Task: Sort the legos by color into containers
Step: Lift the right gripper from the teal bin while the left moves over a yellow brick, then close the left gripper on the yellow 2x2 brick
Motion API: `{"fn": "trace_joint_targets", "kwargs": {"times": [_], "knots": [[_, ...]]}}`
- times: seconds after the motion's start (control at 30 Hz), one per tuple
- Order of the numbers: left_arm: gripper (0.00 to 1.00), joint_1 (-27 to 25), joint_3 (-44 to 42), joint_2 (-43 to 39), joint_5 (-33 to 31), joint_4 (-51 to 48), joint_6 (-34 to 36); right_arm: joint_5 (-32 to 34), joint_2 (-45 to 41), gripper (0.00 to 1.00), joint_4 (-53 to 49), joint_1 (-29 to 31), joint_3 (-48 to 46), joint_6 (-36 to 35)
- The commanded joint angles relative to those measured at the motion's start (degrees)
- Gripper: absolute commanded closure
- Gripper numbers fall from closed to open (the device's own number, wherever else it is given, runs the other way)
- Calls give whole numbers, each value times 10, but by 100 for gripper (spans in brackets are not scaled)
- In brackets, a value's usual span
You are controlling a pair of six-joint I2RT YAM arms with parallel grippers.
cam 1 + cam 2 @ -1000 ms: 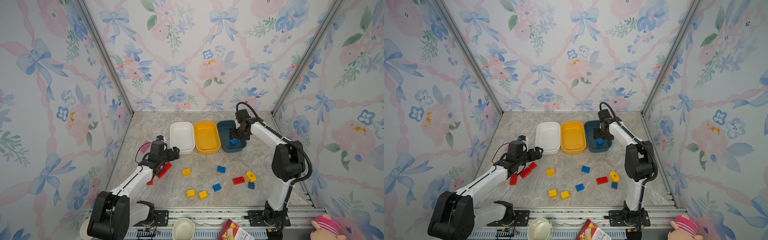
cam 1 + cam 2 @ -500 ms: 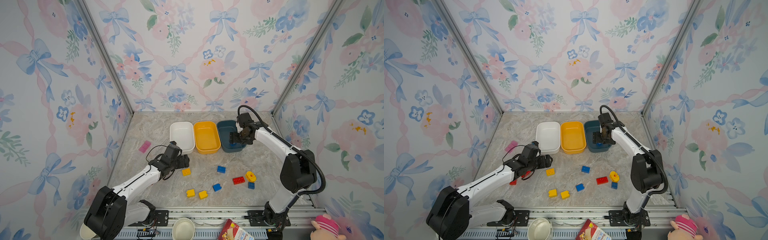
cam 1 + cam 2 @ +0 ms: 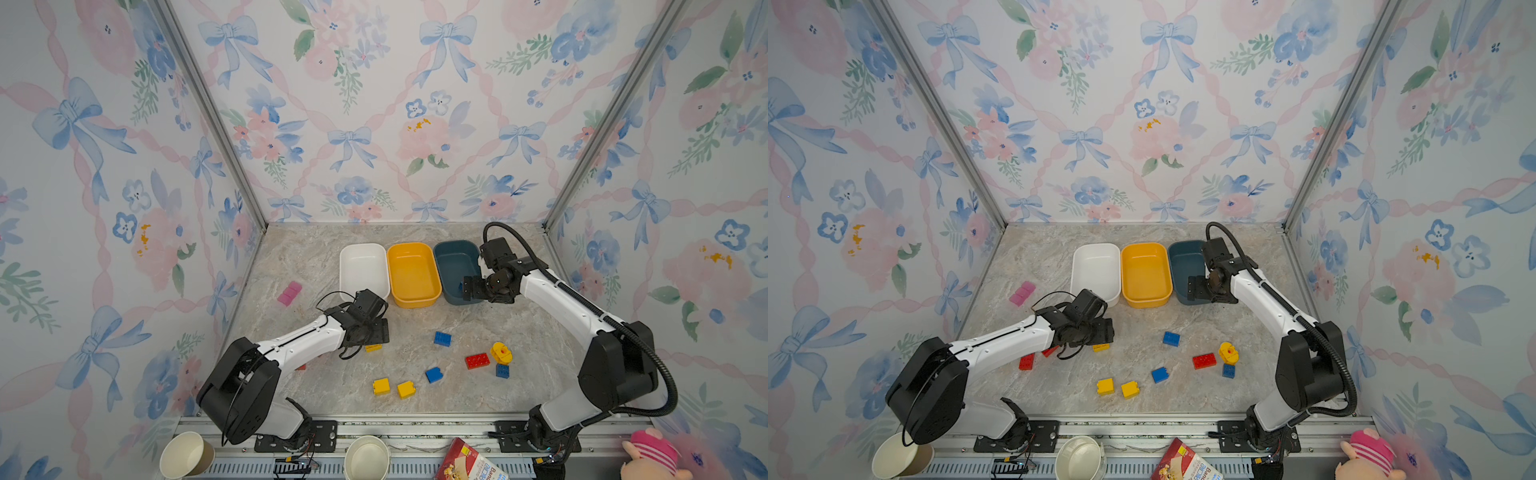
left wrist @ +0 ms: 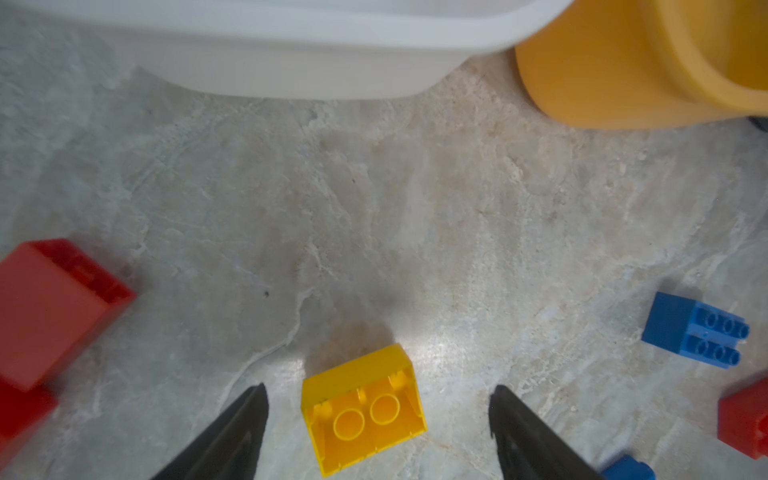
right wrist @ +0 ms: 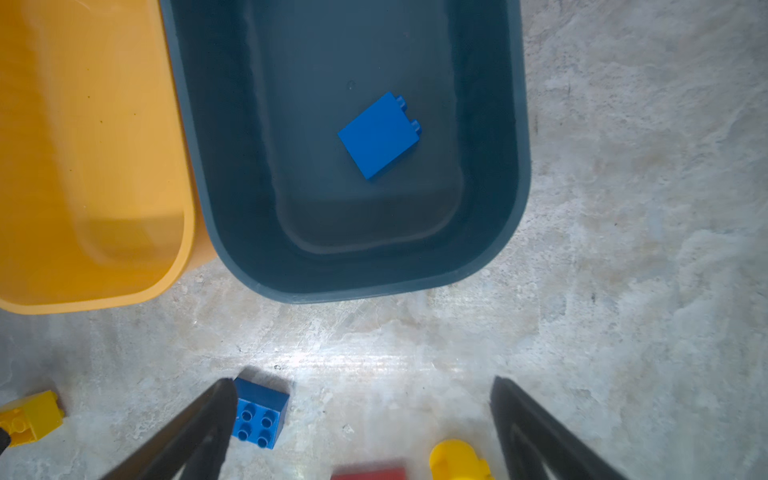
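The left gripper (image 4: 378,388) gapes wide, empty, astride an upturned yellow plastic brick (image 4: 361,407). The right gripper (image 5: 361,380), also spread and empty, hangs by the dark teal plastic tub (image 5: 490,104) at one o'clock; a blue studded brick (image 5: 379,135) lies inside. The six o'clock carton (image 3: 469,461) reads, maybe, "Bana".

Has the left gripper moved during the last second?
Yes. The left gripper went rightward, from beside the pink block to the front of the white tub, over a yellow brick.

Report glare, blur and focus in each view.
Left wrist view: glare on the table beside the yellow brick; red brick and white tub blurred. Right wrist view: glare near the teal tub; its blue brick sharp. In both top views: even, sharp.
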Motion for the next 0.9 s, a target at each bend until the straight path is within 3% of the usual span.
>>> {"fn": "trace_joint_targets", "kwargs": {"times": [0.0,0.57,0.87], "knots": [[14,-8,16,15,-10,-23,-11,-3,-24,2,-6,6,-10,11],[18,-17,33,78,-7,-23,-14,-6,-34,3,-4,6,-14,13],[34,-21,34,89,-2,-23,-13,-3,-44,3,-8,2,-21,8]]}}
